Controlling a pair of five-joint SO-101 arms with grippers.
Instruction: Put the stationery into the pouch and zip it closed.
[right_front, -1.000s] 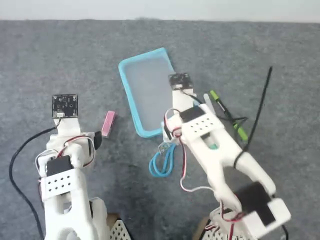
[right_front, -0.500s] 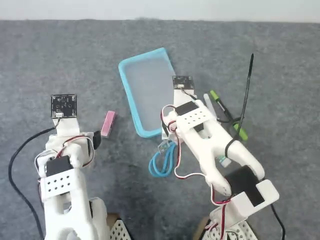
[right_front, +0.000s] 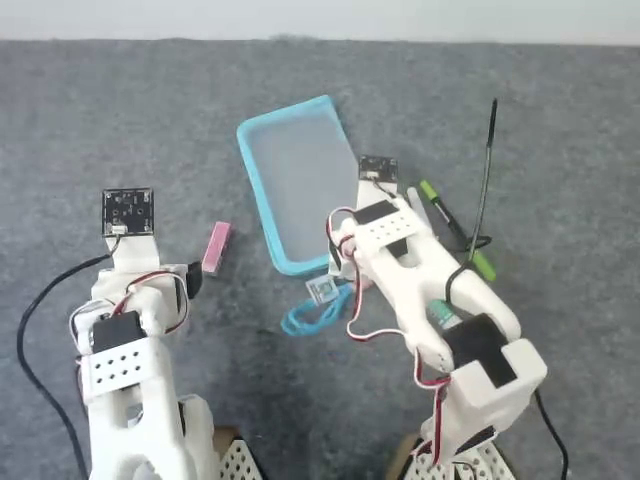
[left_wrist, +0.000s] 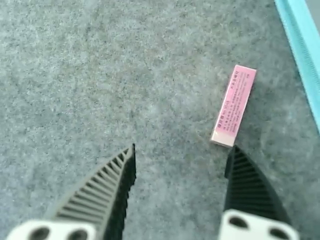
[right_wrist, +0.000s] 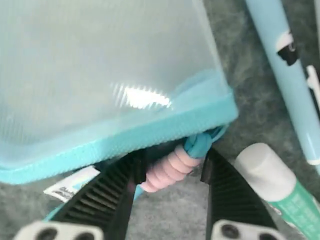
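Overhead and wrist views of two arms at a grey, felt-textured tabletop (right_front: 120, 110). The translucent turquoise-edged pouch (right_front: 295, 170) lies flat just above the centre of the high view, its long axis tilted, its lower short edge toward the right arm. A pink eraser (right_front: 217, 247) lies to the left of the pouch, apart from it, near the left arm in the lower left of the frame. To the right of the pouch lie a light-blue pen (right_front: 418, 207) and a green pen (right_front: 455, 228), side by side and partly under the right arm; a glue stick (right_wrist: 280, 190) with a white cap rests close to the pouch corner. A blue cord loop (right_front: 315, 312) and a small label tag (right_front: 322, 290) trail from the lower edge of the pouch. Left pincer (left_wrist: 181, 150): spread wide and holding nothing, above the bare tabletop, the eraser (left_wrist: 233, 105) just beyond one fingertip. Right pincer (right_wrist: 172, 160): narrowed onto the pink ribbed zip pull (right_wrist: 167, 170) at the pouch corner, a finger on each side of it. A thin black cable (right_front: 483, 170) rises at the right of the high view
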